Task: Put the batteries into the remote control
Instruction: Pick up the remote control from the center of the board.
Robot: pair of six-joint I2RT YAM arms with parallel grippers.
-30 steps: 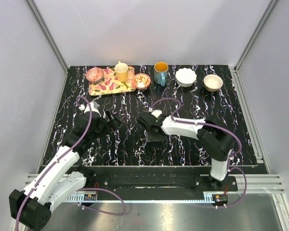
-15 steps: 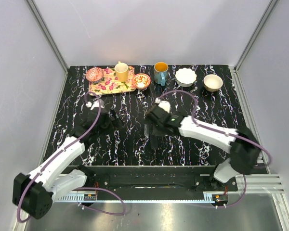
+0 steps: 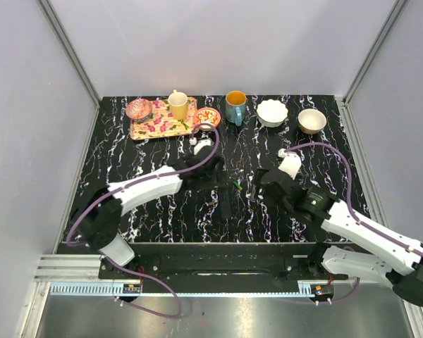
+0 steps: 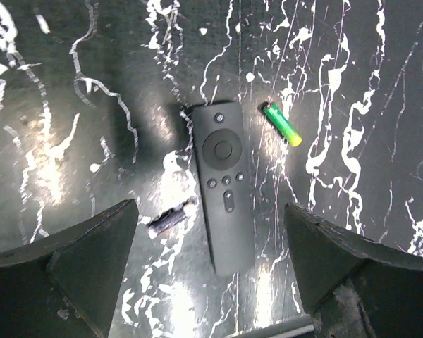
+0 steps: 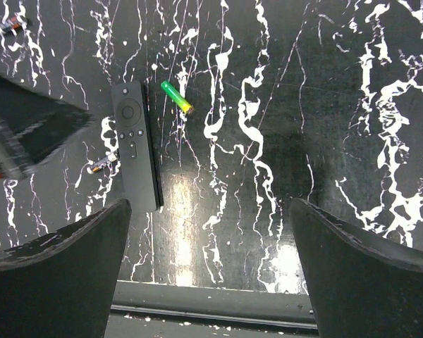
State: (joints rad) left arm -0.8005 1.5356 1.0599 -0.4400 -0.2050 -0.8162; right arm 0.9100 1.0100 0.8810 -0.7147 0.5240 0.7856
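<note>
The remote control (image 4: 223, 186) (image 5: 135, 158) (image 3: 226, 204) lies flat on the black marbled table, button side up. A green battery (image 4: 281, 124) (image 5: 176, 96) (image 3: 236, 186) lies beside its top end, to the right. Another battery (image 4: 170, 218) (image 5: 101, 165), dark and blurred, lies against the remote's left side. My left gripper (image 4: 210, 209) (image 3: 215, 169) hovers open above the remote, holding nothing. My right gripper (image 5: 210, 204) (image 3: 261, 182) hangs open to the right of the remote, over bare table, also holding nothing.
Along the back edge stand a floral tray (image 3: 149, 128) with a pink bowl and a yellow cup, a small red bowl (image 3: 207, 118), a teal mug (image 3: 235, 107) and two white bowls (image 3: 272, 113). One more battery (image 5: 7, 27) lies far left. The table's front rail (image 5: 211, 299) is close.
My left arm has swung right from the table's left side to above the remote. My right gripper has opened, let go and drawn back to the right.
</note>
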